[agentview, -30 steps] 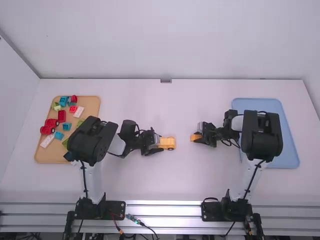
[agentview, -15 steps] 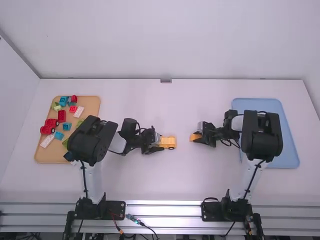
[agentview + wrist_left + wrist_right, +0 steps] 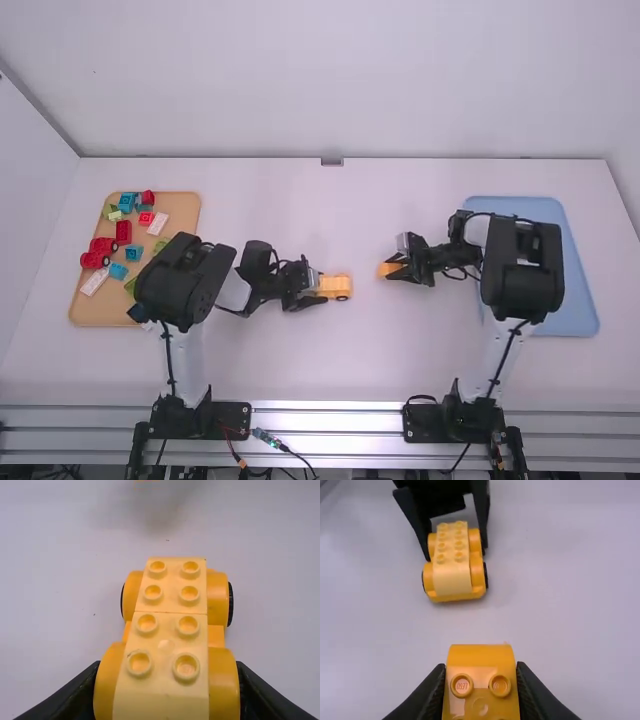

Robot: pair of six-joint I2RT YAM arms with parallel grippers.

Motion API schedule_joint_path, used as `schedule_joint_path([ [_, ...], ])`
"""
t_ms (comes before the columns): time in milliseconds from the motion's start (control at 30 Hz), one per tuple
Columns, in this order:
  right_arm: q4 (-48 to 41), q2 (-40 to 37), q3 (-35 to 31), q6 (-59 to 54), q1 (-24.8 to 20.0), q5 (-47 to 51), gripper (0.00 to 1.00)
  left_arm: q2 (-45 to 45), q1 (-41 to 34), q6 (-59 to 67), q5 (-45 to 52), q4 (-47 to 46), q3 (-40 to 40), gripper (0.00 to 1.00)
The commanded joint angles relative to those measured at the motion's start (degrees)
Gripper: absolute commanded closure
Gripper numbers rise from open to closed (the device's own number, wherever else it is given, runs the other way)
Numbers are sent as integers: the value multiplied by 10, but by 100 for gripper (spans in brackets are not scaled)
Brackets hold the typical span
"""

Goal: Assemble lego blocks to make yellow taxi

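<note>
In the high view, my left gripper [image 3: 309,291] is shut on the rear of the yellow car [image 3: 336,287] near mid-table. The left wrist view has the car [image 3: 167,645], with pale studded blocks on top and wheels at its sides, between the fingers of my left gripper [image 3: 167,692]. To the right of it, my right gripper [image 3: 394,269] is shut on a small orange-yellow block [image 3: 388,269], apart from the car. In the right wrist view, that block [image 3: 480,655] with two studs is held in my right gripper [image 3: 481,680]; the car [image 3: 452,575] is farther off.
At the far left, an orange-brown tray [image 3: 182,206] carries red, blue, green and white blocks, partly under the left arm. A blue tray [image 3: 577,290] lies at the right, beneath the right arm. White table surface [image 3: 365,345] separates the arms.
My right gripper has shifted slightly to the left with its block and its wrist has turned. The left gripper and the car have stayed almost where they were.
</note>
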Motion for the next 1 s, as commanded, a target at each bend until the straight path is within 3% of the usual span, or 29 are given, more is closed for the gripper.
schedule_joint_path([
  [0,-8,10,20,-28,18,-5,100,3,-5,-2,-6,-15,4,47],
  [233,-7,10,32,-26,56,-14,100,3,-5,-2,-6,-49,21,48],
  [433,97,8,33,128,76,-9,100,3,-5,-2,-6,-43,18,49],
  [767,109,-6,33,148,109,-1,100,3,-6,-2,-8,-2,-11,48],
  [967,195,-37,3,234,139,52,100,3,-5,17,-8,0,-21,54],
])
